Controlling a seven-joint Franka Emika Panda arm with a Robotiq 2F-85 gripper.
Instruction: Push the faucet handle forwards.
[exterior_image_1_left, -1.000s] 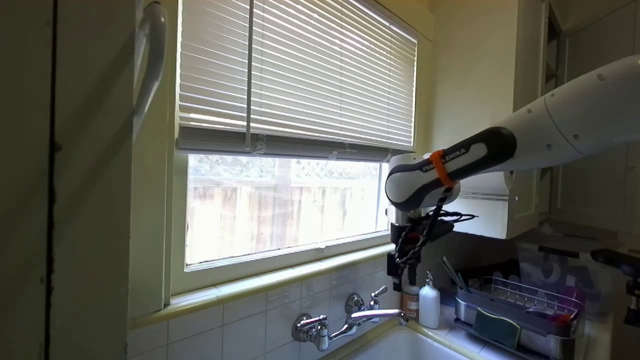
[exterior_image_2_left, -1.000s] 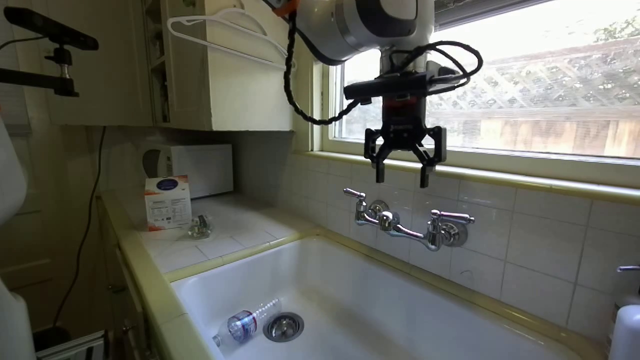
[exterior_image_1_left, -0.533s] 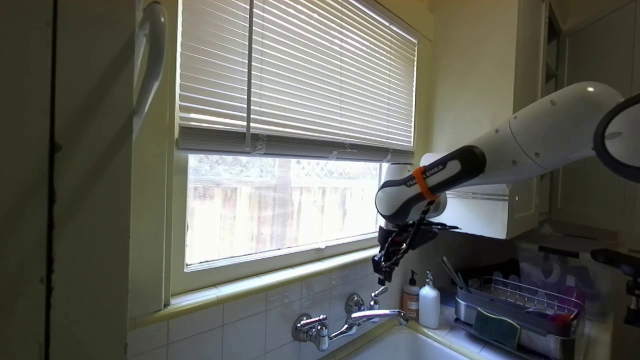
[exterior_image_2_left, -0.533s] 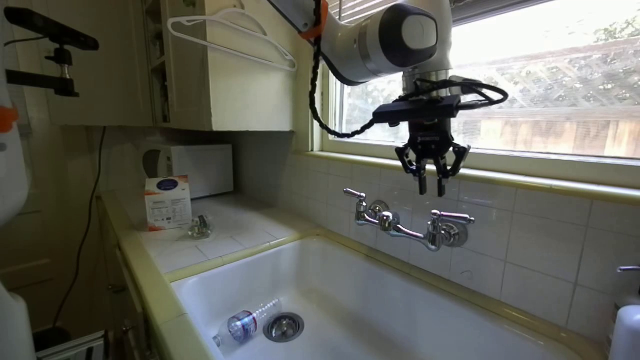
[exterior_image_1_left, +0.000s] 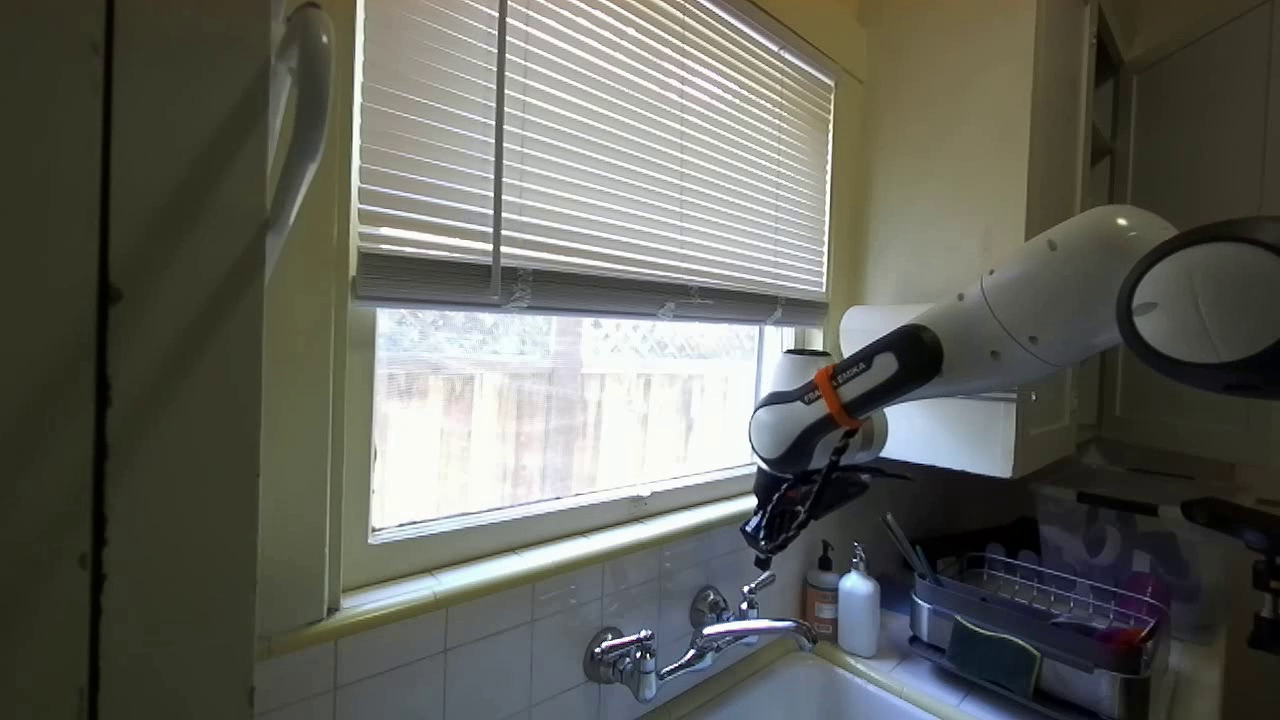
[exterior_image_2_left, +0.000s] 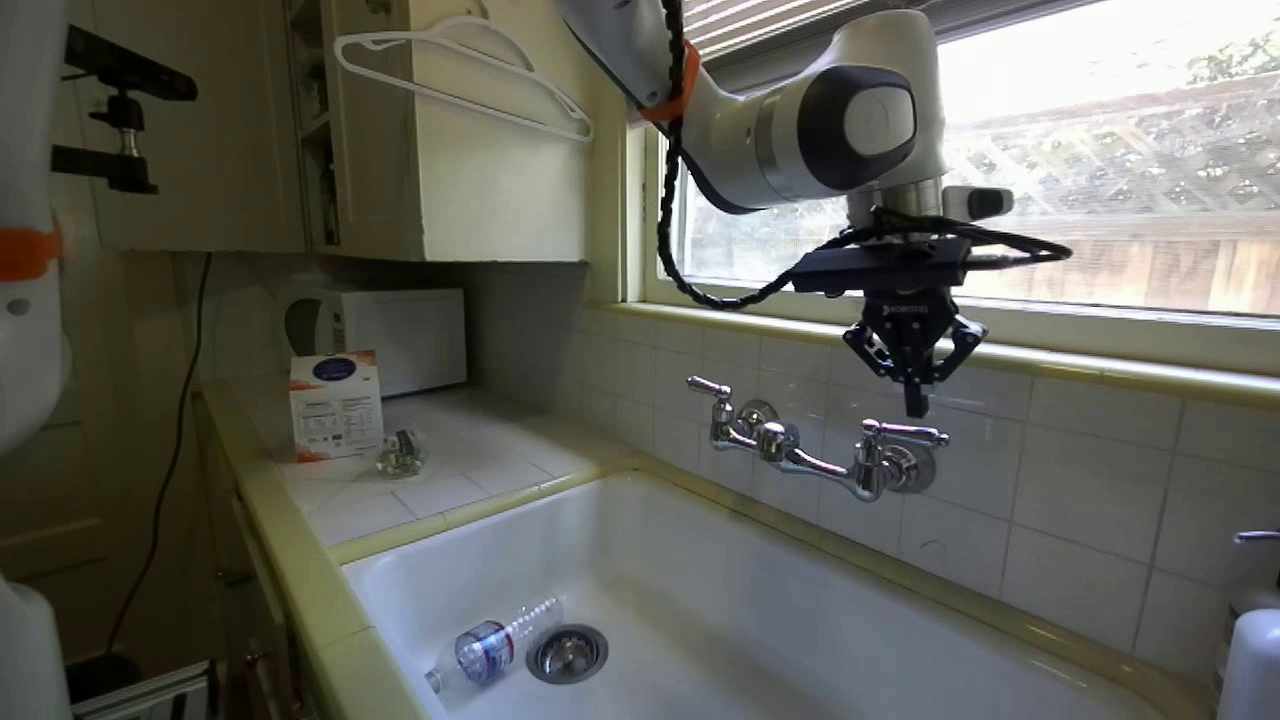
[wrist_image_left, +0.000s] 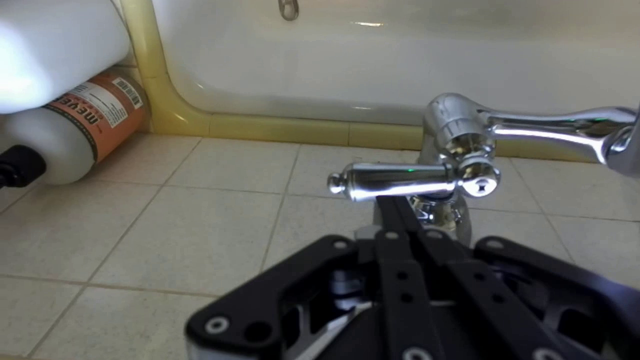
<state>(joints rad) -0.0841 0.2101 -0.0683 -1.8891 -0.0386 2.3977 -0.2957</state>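
Observation:
The faucet handle (wrist_image_left: 395, 181), a short chrome lever with a small knob at its end, points toward the soap bottles in the wrist view. Both exterior views show this handle (exterior_image_1_left: 757, 588) on the side of the faucet (exterior_image_2_left: 822, 466) nearer the soaps. My gripper (exterior_image_2_left: 916, 410) is shut with nothing between its fingers, pointing down just above the lever (exterior_image_2_left: 908, 434). In the wrist view the gripper (wrist_image_left: 392, 198) has its fingertips at the lever's wall-side edge. Whether they touch it, I cannot tell. The handle looks level.
A second chrome lever (exterior_image_2_left: 708, 387) sits across the faucet. Behind are the tiled wall (wrist_image_left: 200, 235) and window ledge (exterior_image_2_left: 1060, 370). The sink (exterior_image_2_left: 700, 600) lies below, holding a plastic bottle (exterior_image_2_left: 485, 652). A white bottle (exterior_image_1_left: 858, 612) and an orange-labelled bottle (wrist_image_left: 95, 117) stand near the corner.
My gripper has come down and moved sideways along the wall toward the handle nearer the soaps. Its fingers went from wide apart to together. The faucet handle looks unmoved.

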